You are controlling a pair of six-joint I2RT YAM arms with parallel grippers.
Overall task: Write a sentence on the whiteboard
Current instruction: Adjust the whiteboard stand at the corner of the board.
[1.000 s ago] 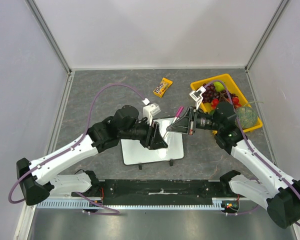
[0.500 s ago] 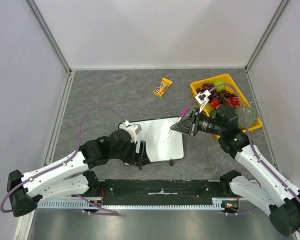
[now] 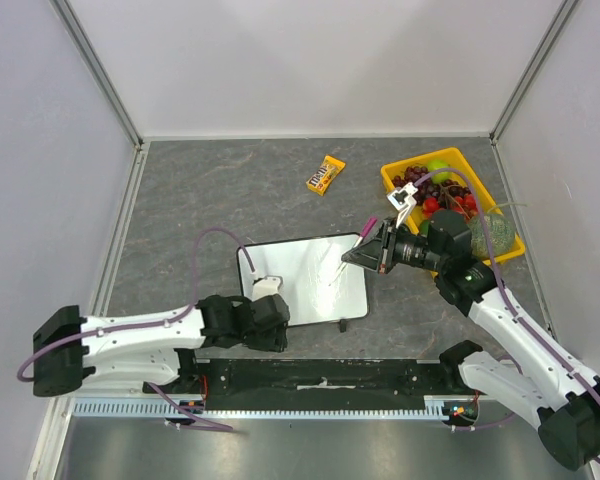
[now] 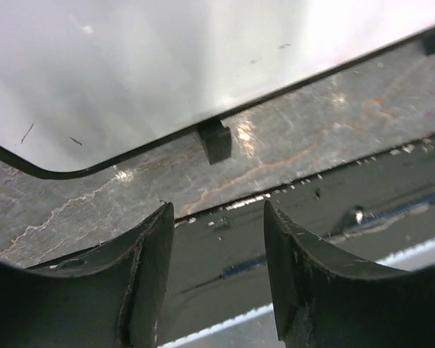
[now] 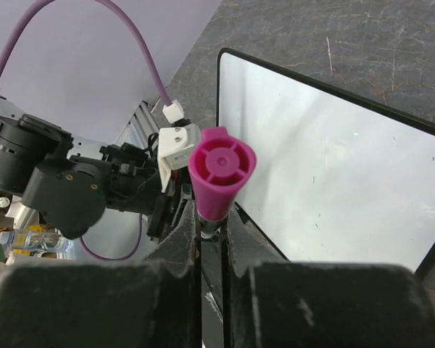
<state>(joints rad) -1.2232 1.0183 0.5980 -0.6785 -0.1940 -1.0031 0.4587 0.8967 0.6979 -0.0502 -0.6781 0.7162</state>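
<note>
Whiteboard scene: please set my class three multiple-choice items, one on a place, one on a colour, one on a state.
1. Where does the candy packet lie, relative to the whiteboard?
A. On it.
B. On the table, beyond its far edge.
C. Tucked under it.

2. What colour is the marker in the right gripper?
A. Pink.
B. Green.
C. Black.

3. How does the left gripper stand?
A. Shut on the marker.
B. Open, holding nothing.
C. Shut on the whiteboard's rim.

Answers:
1 B: the top view shows grey table between packet and board.
2 A: the right wrist view shows its pink end.
3 B: the left wrist view shows nothing between its fingers.
</note>
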